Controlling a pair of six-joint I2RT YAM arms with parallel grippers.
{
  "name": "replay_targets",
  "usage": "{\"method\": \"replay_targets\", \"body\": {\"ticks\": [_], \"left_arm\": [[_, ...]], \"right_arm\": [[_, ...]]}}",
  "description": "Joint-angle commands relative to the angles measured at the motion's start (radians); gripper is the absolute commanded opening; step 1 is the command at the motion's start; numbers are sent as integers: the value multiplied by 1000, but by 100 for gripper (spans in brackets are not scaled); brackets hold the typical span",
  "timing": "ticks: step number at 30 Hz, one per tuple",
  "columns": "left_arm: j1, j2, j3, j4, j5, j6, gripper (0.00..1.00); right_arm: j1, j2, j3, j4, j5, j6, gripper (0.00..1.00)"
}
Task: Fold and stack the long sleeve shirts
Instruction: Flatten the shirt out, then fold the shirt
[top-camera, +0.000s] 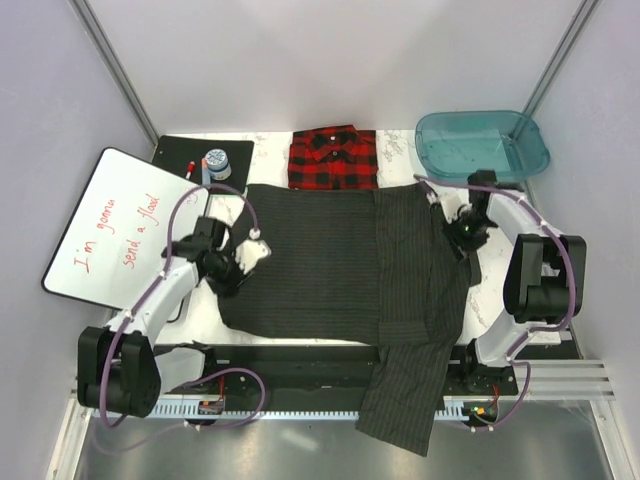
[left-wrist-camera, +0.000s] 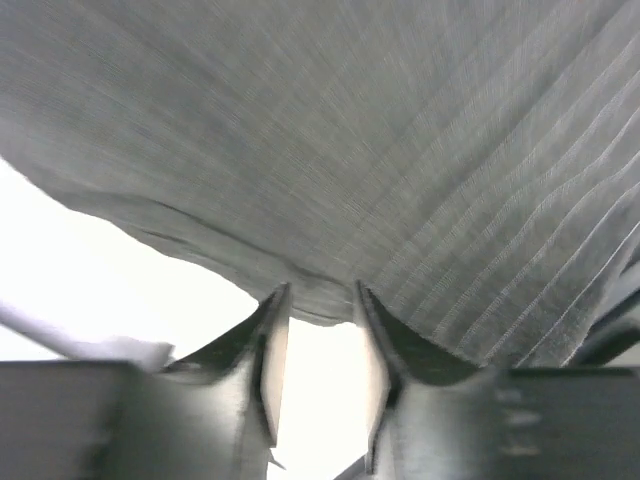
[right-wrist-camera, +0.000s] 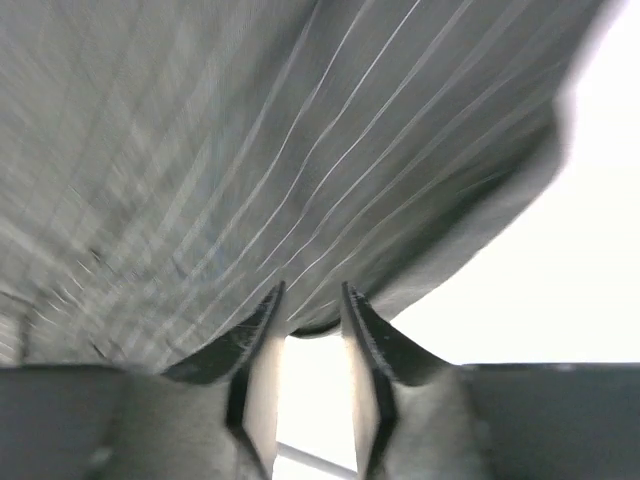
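Observation:
A dark pinstriped long sleeve shirt (top-camera: 320, 260) lies spread flat across the middle of the table, one sleeve (top-camera: 405, 395) hanging over the near edge. The red-and-black plaid shirt (top-camera: 334, 158) sits folded at the back centre. My left gripper (top-camera: 240, 268) is at the dark shirt's left edge; the left wrist view shows its jaws (left-wrist-camera: 322, 295) part open at the hem of the striped cloth (left-wrist-camera: 400, 150). My right gripper (top-camera: 465, 235) is at the shirt's right edge, and its jaws (right-wrist-camera: 312, 295) are part open at the edge of the same cloth (right-wrist-camera: 250, 150).
A teal plastic tub (top-camera: 440, 150) stands at the back right. A whiteboard (top-camera: 115, 230) with red writing leans at the left. Behind it lies a black mat (top-camera: 235, 150) with a small tin (top-camera: 216, 163) and a marker (top-camera: 190, 167).

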Motion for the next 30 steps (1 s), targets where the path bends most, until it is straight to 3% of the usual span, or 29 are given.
{"method": "replay_targets", "body": {"ticks": [1,10,16,18,22,26,30], "left_arm": [[2,134,250,25,119,-24,42],[4,551,575,206,98,-214,38],[8,574,514,217,88,-170,37],[8,523,479,216,102,-150,38],[7,473,372,206,107,-130,40],[7,427,313,202,122,-146,42],[7,399,298,199,147,-169,50]], "right_arm": [[0,-45,211,15,-173,59,38],[9,295,432,213,-138,251,34],[6,338,397,238,-34,163,35],[6,302,360,211,-84,112,36],[9,48,270,93,-268,-41,55],[46,-172,152,-172,-390,-254,68],[301,-375,-44,-219,-306,-328,73]]}}
